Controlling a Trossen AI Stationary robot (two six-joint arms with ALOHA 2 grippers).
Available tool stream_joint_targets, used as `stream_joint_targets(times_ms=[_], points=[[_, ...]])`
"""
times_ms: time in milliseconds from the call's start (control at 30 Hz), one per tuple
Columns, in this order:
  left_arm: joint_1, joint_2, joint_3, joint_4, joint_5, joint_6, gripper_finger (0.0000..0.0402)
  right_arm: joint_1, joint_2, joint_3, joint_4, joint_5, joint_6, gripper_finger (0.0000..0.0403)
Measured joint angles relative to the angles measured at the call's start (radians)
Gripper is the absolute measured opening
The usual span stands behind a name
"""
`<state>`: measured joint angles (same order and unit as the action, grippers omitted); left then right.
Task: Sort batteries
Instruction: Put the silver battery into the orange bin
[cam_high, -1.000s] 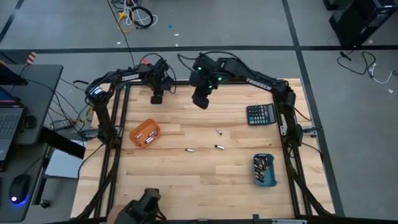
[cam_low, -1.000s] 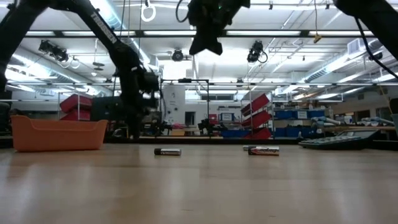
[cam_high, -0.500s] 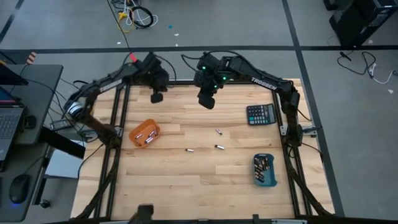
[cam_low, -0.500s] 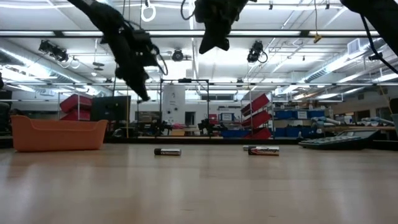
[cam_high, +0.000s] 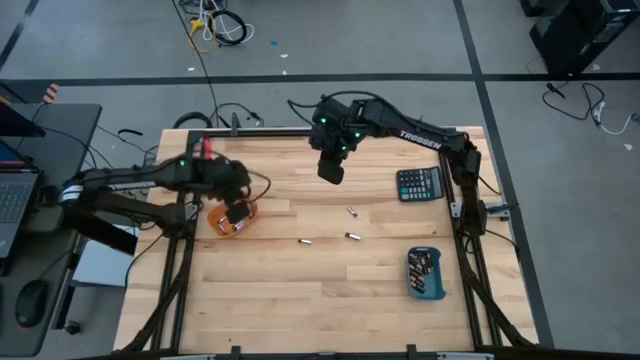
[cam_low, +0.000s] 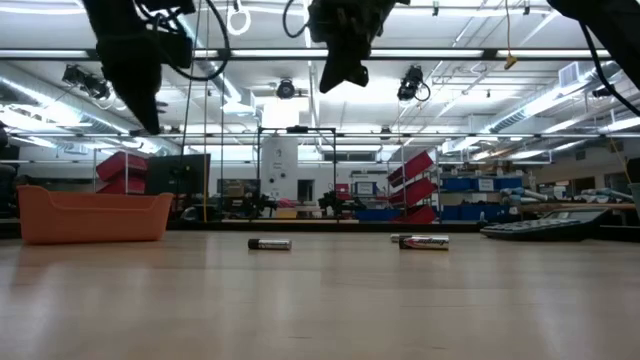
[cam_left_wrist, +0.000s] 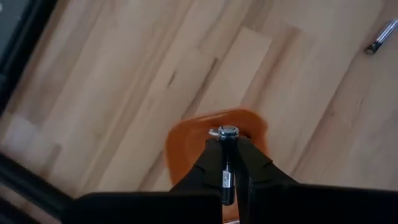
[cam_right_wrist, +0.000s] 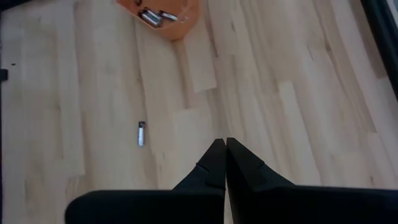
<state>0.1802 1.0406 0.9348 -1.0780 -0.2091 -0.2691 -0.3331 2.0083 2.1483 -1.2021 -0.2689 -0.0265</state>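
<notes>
One battery (cam_left_wrist: 225, 163) sits pinched in the closed left gripper (cam_high: 237, 212), now swung from the table's far edge to hang over the orange tray (cam_high: 219, 214) (drop-off looks next) | three batteries (cam_high: 351, 211) lie loose mid-table, more in blue tray (cam_high: 411, 278) | right gripper (cam_high: 331, 172) closed, empty, raised above the far side.
</notes>
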Motion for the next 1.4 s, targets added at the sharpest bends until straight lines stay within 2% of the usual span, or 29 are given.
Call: stream_joint_targets(times_ms=[100,267,367,567,700,867,967,1067,1167,1300,1400], points=[[-0.053,0.0,-0.047,0.017,-0.02,-0.071,0.0,0.028,0.0,0.0,0.025,0.0,0.001,0.0001],[-0.064,0.018,-0.143,0.017,-0.052,-0.12,0.0016,0.081,0.0,0.0,0.059,0.018,0.053,0.0001],[-0.063,0.022,-0.191,0.024,-0.06,-0.155,0.0038,0.115,0.0,0.0,0.056,0.058,0.091,0.0001],[-0.063,0.022,-0.266,0.082,-0.061,-0.122,0.0088,0.182,0.0,0.0,0.048,0.151,0.101,0.0001],[-0.063,0.022,-0.269,0.09,-0.042,-0.106,0.0105,0.213,0.0,0.0,0.037,0.172,0.094,0.0001],[-0.065,0.018,-0.239,0.106,-0.038,-0.1,0.0108,0.265,-0.001,-0.031,-0.09,0.179,-0.008,0.0001],[-0.075,0.011,-0.232,0.202,-0.042,-0.049,0.0108,0.308,0.001,-0.095,-0.105,0.219,0.004,0.0001],[-0.096,0.006,-0.239,0.364,-0.048,0.045,0.0108,0.349,0.0,-0.204,-0.033,0.274,0.042,0.0001],[-0.136,0.004,-0.241,0.467,-0.05,0.106,0.0108,0.386,0.002,-0.316,0.059,0.28,0.066,0.0001],[-0.208,-0.016,-0.241,0.509,-0.063,0.129,0.0107,0.428,0.002,-0.44,0.293,0.276,0.142,0.0001],[-0.281,-0.048,-0.241,0.509,-0.116,0.092,0.0107,0.447,0.004,-0.49,0.484,0.276,0.172,0.0001]])
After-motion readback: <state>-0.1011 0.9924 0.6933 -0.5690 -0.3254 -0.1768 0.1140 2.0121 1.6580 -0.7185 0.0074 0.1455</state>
